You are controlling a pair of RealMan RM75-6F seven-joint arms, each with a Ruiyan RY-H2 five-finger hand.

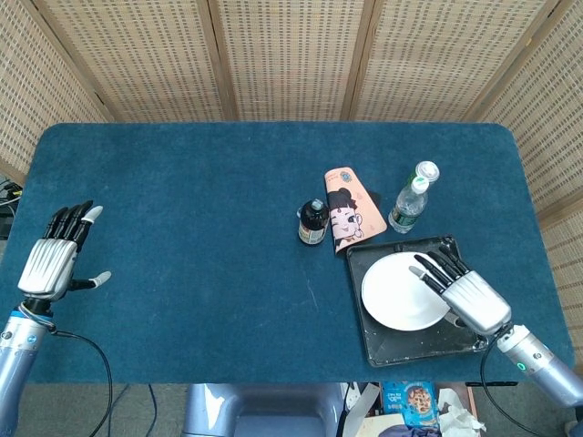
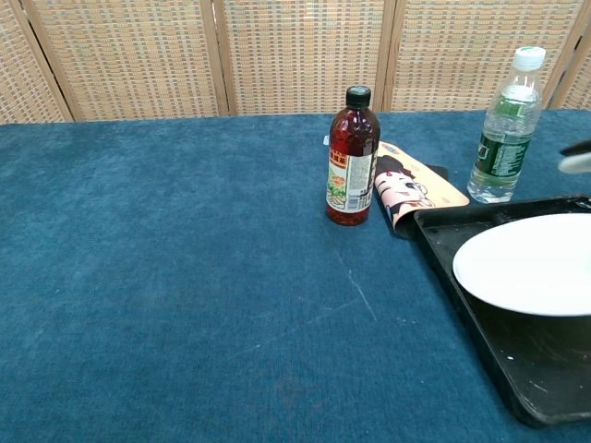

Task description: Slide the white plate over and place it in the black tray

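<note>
The plate (image 1: 404, 291) lies flat in the tray (image 1: 455, 340) under the right hand (image 1: 465, 293), fingers spread and apparently letting go; next, lift clear.

A rectangular table (image 1: 182, 209) with rounded corners carries a dark blue, felt-like cover; faint pale scuff lines mark its middle. Behind it stands a folding screen (image 1: 291, 55) of woven tan cane panels set in light wooden frames, closing off the far side and angling in at both ends. Lighting is even and diffuse, with soft shadows only. A grey pedestal base (image 1: 264, 414) shows beneath the near edge.
</note>
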